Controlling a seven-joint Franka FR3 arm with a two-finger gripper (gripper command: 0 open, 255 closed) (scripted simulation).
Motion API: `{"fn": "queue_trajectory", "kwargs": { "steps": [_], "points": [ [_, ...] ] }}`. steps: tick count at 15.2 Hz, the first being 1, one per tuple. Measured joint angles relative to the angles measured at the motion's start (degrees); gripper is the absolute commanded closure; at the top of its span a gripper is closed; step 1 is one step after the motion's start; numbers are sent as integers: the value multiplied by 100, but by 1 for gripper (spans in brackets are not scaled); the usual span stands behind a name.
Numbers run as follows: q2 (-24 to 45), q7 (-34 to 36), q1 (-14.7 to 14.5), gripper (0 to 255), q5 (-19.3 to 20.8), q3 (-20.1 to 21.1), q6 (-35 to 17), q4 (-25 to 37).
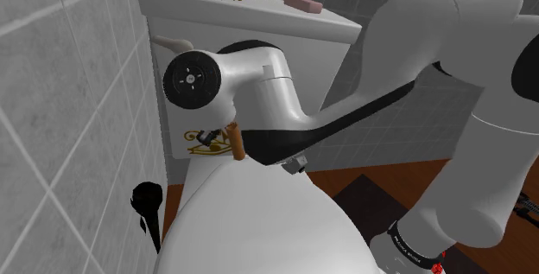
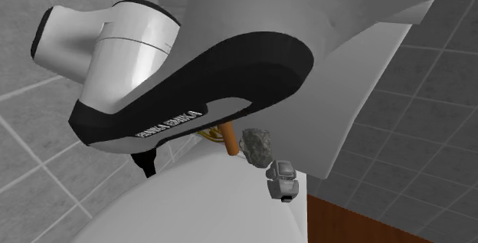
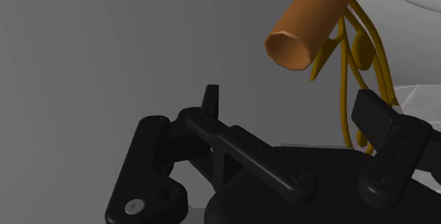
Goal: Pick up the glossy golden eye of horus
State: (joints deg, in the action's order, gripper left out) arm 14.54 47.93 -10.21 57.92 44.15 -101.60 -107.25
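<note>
Gripper (image 3: 290, 99), fingers apart, beside golden eye of horus (image 3: 362, 49) and brown cylinder (image 3: 311, 21)

Around me: grey tiled wall (image 1: 60, 82), pale grout lines. White toilet tank (image 1: 216, 26) stands against it, rounded white lid (image 1: 259, 238) below. Floor (image 1: 389, 177) reddish-brown wood, dark mat (image 1: 371, 207) on it. Light even, soft.

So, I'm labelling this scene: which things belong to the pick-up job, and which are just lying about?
Job: golden eye of horus; gripper, open.
Lying about: brown cylinder; grey rock; pink bar on the tank.
</note>
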Motion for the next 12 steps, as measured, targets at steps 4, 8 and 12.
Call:
{"fn": "queue_trajectory", "kwargs": {
  "steps": [4, 8, 12],
  "points": [
    [783, 313, -513, 0, 817, -141, 291, 453],
    [1016, 504, -619, 0, 1010, -214, 269, 463],
    [1097, 627, -630, 255, 1088, -251, 207, 391]
  ]
}}
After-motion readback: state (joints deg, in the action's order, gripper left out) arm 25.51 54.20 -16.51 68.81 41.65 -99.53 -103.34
